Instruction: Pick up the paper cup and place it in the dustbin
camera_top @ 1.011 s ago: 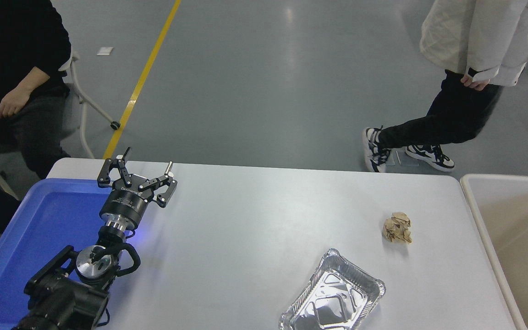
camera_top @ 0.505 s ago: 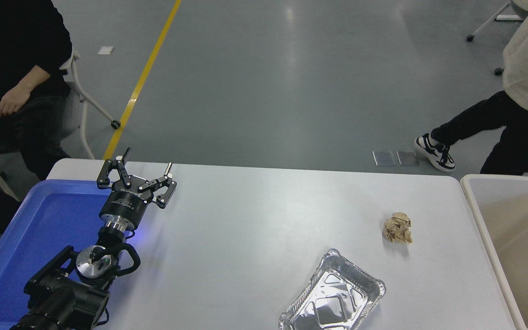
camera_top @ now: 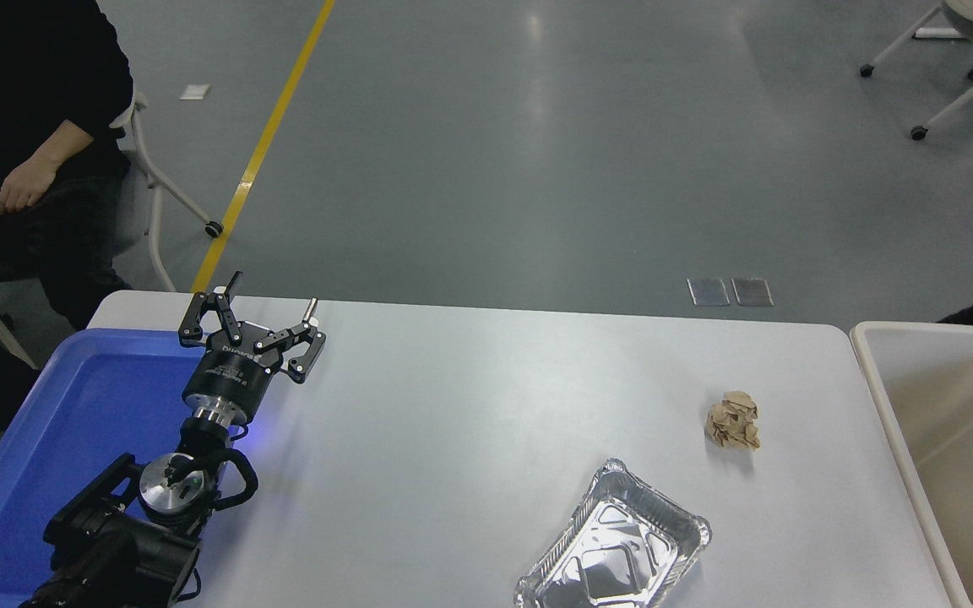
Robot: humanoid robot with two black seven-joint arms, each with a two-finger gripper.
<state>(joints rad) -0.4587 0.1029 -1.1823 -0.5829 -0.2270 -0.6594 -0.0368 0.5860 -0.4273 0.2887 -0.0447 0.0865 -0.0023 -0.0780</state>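
Note:
The paper cup is out of view. The beige dustbin (camera_top: pixel 879 380) stands off the table's right end, only partly in the picture. My left gripper (camera_top: pixel 271 295) is open and empty, parked over the table's left part beside the blue tray. My right arm and its gripper are out of view.
A blue tray (camera_top: pixel 56 422) lies at the left edge. A crumpled brown paper ball (camera_top: pixel 733 420) and a foil tray (camera_top: pixel 613 545) lie on the white table (camera_top: pixel 470 422) to the right. A person in black (camera_top: pixel 22 127) sits at the far left. Wheeled chairs (camera_top: pixel 959 51) stand far right.
The person in the white coat has walked off to the right, nearly out of the picture. My left arm has not moved.

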